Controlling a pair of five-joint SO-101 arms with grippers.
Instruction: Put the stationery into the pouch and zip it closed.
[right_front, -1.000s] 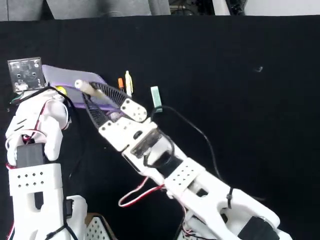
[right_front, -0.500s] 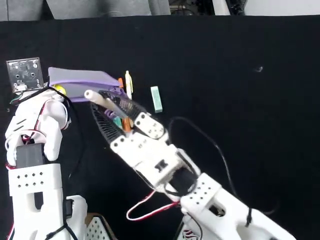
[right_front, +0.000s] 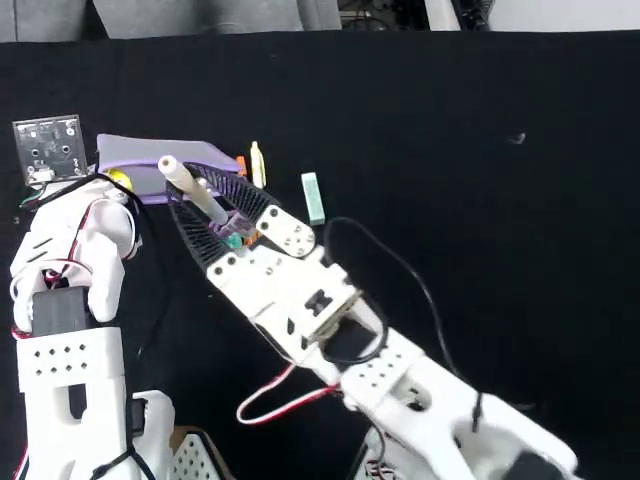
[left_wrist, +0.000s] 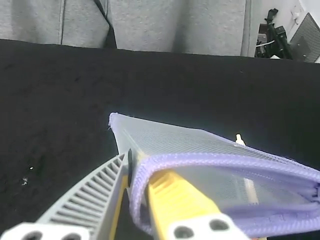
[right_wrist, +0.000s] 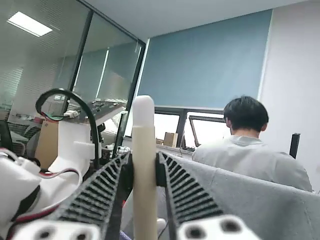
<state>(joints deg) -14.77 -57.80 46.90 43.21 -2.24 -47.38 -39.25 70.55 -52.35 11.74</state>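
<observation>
The purple pouch (right_front: 175, 158) lies at the table's back left, and my left gripper (right_front: 118, 181) is shut on its near edge. In the left wrist view the pouch (left_wrist: 210, 155) has its lip clamped at my left gripper (left_wrist: 138, 170), between a yellow and a grey finger. My right gripper (right_front: 190, 186) is shut on a cream pen (right_front: 186, 184), whose tip rests over the pouch's right part. The right wrist view shows that pen (right_wrist: 144, 150) upright in my right gripper (right_wrist: 144, 161). A yellow-white pen (right_front: 257, 165), an orange item (right_front: 241, 165) and a green eraser (right_front: 313, 197) lie right of the pouch.
Black cloth (right_front: 480, 150) covers the whole table, bare on the right half. The left arm's white body (right_front: 70, 300) stands at the front left. The right arm (right_front: 400, 380) slants in from the front right, trailing a black cable (right_front: 400, 265).
The right gripper, still holding the cream pen, rose a little, with the tip still over the pouch. The pouch shifted slightly right in the left gripper.
</observation>
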